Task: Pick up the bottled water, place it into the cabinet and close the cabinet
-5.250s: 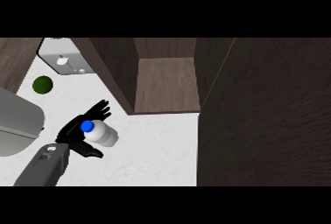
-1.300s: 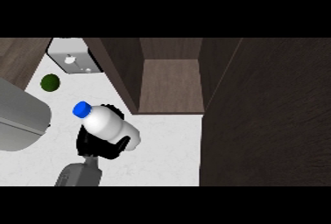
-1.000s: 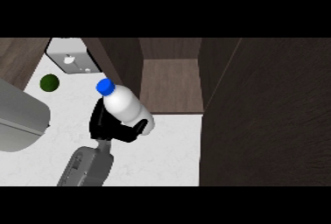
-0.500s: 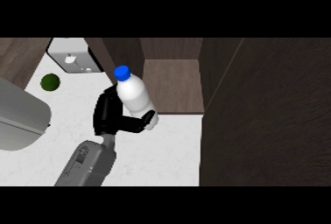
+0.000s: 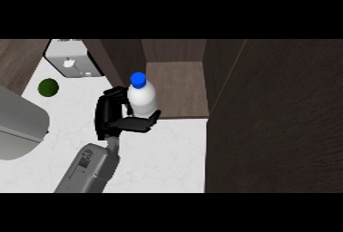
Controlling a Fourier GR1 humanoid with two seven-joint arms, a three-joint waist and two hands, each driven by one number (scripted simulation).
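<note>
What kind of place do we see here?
Probably a kitchen: a pale counter with an open dark wooden cabinet on it, and the left hand holding a water bottle beside it.

A single head view looked steeply down from above onto the white counter (image 5: 167,154), facing the open cabinet (image 5: 178,88) at close range, with one grey forearm (image 5: 87,170) entering from the lower edge.

Counter (image 5: 167,149) was white w/ faint marbling, evenly lit. Dark wood panel (image 5: 275,118) filled the right side. At left, a grey curved appliance (image 5: 20,127); a small green round item (image 5: 47,87) sat near a grey box (image 5: 72,59) at upper left.
</note>
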